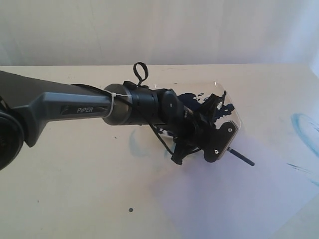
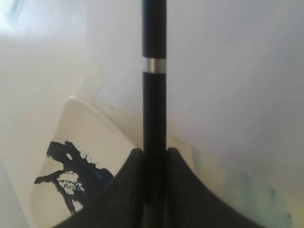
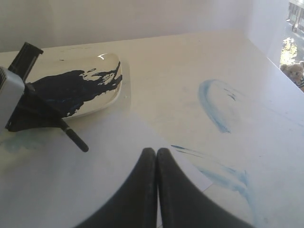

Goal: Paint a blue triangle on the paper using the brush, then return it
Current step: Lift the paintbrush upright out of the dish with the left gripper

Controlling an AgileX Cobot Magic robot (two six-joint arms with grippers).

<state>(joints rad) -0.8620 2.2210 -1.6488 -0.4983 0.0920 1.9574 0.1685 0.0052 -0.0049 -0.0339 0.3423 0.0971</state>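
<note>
My left gripper [image 1: 222,144] reaches in from the left and is shut on the brush [image 1: 241,158], whose black end sticks out over the paper [image 1: 234,199]. In the left wrist view the black handle [image 2: 154,104] with its silver band runs straight out between the fingers [image 2: 124,175], and its far tip is out of frame. My right gripper [image 3: 157,153] is shut on nothing, held back in front of the paper [image 3: 71,190]. It does not show in the exterior view. No blue triangle shows on the visible paper.
The white plate [image 1: 234,107] with a big navy paint blotch [image 3: 71,88] sits just behind the left gripper, touching the paper's edge. Pale-blue smears [image 3: 213,107] mark the cream table [image 1: 75,199] to the right. A small dark dot [image 1: 130,209] lies near the front.
</note>
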